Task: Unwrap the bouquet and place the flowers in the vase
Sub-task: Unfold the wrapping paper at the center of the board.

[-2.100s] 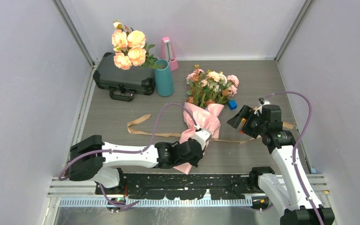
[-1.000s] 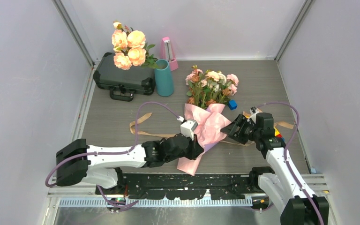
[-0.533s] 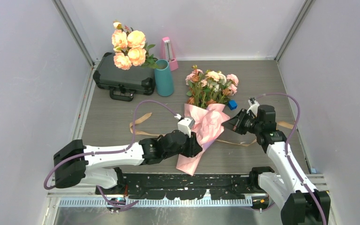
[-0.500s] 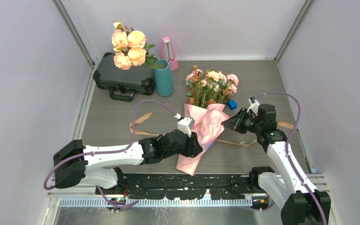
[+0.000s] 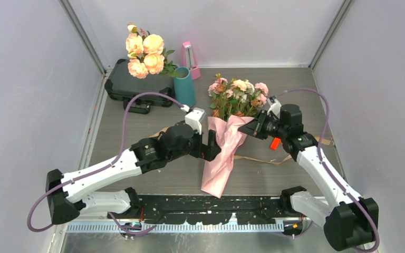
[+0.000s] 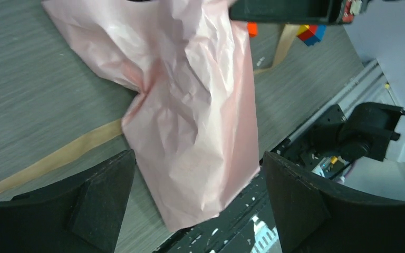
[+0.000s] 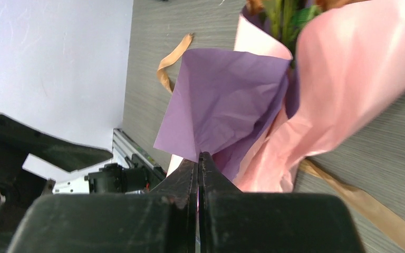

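Note:
The bouquet lies on the table, its small pink and cream flowers (image 5: 237,97) pointing to the back. Its pink paper wrap (image 5: 222,158) trails toward the front edge. My left gripper (image 5: 211,145) hovers at the wrap's left side. Its fingers stand wide open (image 6: 198,158), with the crinkled paper (image 6: 190,105) showing below and between them. My right gripper (image 5: 250,130) is shut on the wrap's upper right edge. The jaws are pressed together (image 7: 200,156) on a lilac inner sheet (image 7: 227,100) beside the pink outer sheet (image 7: 343,79). The teal vase (image 5: 184,87) stands upright at the back left of the bouquet.
A loose tan ribbon (image 5: 261,158) lies across the table under the wrap. A black case (image 5: 137,84), big peach roses (image 5: 145,50) and a pink metronome-shaped object (image 5: 190,55) stand at the back left. Small coloured blocks (image 6: 311,32) lie to the right.
My left gripper has opened, let go of the paper and drawn back and up. My right gripper has shut on the wrap's edge and moved left toward the flowers.

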Controlling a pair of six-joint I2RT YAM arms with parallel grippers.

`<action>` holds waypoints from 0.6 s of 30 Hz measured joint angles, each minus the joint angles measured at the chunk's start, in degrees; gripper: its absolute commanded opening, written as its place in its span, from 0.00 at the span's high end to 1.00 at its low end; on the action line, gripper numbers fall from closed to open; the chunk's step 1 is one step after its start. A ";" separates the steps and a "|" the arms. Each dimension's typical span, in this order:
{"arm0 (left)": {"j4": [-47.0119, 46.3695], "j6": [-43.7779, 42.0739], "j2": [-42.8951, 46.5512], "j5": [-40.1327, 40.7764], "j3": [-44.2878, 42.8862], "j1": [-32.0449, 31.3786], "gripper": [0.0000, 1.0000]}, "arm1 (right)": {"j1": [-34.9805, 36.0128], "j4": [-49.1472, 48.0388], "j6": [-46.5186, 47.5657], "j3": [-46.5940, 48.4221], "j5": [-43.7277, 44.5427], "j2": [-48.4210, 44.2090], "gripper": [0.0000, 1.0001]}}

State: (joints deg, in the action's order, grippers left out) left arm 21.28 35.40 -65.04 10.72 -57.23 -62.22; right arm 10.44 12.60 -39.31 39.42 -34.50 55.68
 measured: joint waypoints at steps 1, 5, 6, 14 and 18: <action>0.85 -0.39 0.90 -0.13 -0.17 0.90 0.06 | 1.57 -0.68 -0.39 0.48 0.76 0.90 1.00; 4.22 -1.09 3.23 -0.85 0.09 4.66 0.03 | 7.69 -3.15 -1.97 2.36 4.00 4.63 1.00; 4.59 -1.09 3.74 -1.27 0.46 5.51 0.02 | 9.18 -3.69 -2.32 3.06 4.94 5.86 1.00; 5.38 -1.07 8.26 -3.54 6.80 8.17 0.00 | 22.14 -9.14 -3.91 10.12 12.57 20.17 1.00; 6.62 -2.67 9.09 -1.09 8.44 8.37 0.00 | 25.42 -11.43 -4.59 13.62 14.36 27.61 1.00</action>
State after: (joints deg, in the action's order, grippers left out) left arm 27.90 32.73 -55.94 9.63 -48.80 -53.84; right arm 35.86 1.17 -43.90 53.04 -20.14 83.29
